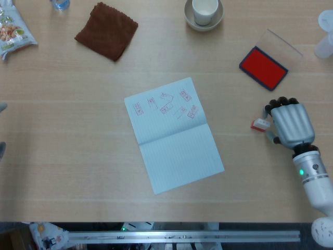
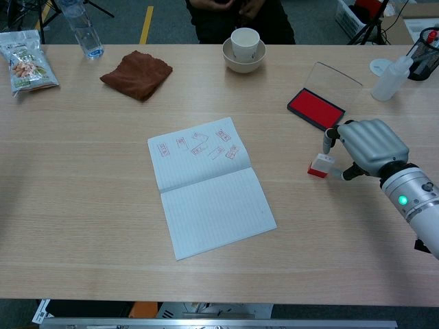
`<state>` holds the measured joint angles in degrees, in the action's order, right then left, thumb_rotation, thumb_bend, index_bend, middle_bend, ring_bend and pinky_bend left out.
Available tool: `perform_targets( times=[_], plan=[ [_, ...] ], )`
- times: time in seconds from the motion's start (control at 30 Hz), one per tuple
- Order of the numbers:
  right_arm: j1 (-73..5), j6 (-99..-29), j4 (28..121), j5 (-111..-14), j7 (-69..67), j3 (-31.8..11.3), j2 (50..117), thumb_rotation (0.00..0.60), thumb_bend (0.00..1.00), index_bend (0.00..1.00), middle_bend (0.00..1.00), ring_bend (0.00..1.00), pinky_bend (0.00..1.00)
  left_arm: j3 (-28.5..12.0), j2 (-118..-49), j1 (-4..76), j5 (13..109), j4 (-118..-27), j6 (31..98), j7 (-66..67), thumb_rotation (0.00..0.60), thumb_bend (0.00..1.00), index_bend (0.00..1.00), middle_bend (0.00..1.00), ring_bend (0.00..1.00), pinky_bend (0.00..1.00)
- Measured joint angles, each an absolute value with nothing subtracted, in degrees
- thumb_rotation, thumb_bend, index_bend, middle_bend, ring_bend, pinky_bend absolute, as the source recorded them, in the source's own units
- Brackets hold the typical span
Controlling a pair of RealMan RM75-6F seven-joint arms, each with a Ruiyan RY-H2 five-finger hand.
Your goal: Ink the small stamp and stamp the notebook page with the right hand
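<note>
The small stamp (image 1: 258,124), white on top with a red base, stands on the table right of the open notebook (image 1: 174,134). My right hand (image 1: 290,122) is right beside it with its fingers spread over and around the stamp (image 2: 319,166); a firm hold does not show. The upper notebook page carries several red stamp marks and the lower page is blank. Behind the hand lies the red ink pad (image 1: 263,67) with its clear lid tipped back. Of my left hand (image 1: 2,127), only fingertips show, at the left edge of the head view.
A brown cloth (image 1: 106,30) lies at the back left, with a snack bag (image 1: 13,31) and a water bottle (image 2: 81,27) beyond it. A cup in a bowl (image 1: 204,11) sits at the back centre. A white squeeze bottle (image 2: 391,79) stands at the far right.
</note>
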<state>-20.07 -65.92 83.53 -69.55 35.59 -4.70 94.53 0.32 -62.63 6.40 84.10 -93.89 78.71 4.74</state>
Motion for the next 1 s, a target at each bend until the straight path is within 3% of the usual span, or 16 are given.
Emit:
perform_targets(
  times=[0.8, 1.0],
  plan=[
    [-22.93, -62.99, 79.56, -65.90, 32.97, -6.00, 96.73, 0.600, 0.19, 0.51, 0.42, 0.29, 0.34, 0.54, -61.98, 6.48, 83.31, -94.23, 77.93, 4.66, 0.600, 0.32, 0.15, 0.16, 0.14, 0.10],
    [-23.25, -62.96, 78.84, -65.51, 32.84, -5.90, 97.21, 0.600, 0.26, 0.54, 0.42, 0.29, 0.34, 0.64, -61.85, 6.48, 83.15, -94.22, 77.68, 4.57, 0.600, 0.33, 0.15, 0.16, 0.14, 0.10]
  ],
)
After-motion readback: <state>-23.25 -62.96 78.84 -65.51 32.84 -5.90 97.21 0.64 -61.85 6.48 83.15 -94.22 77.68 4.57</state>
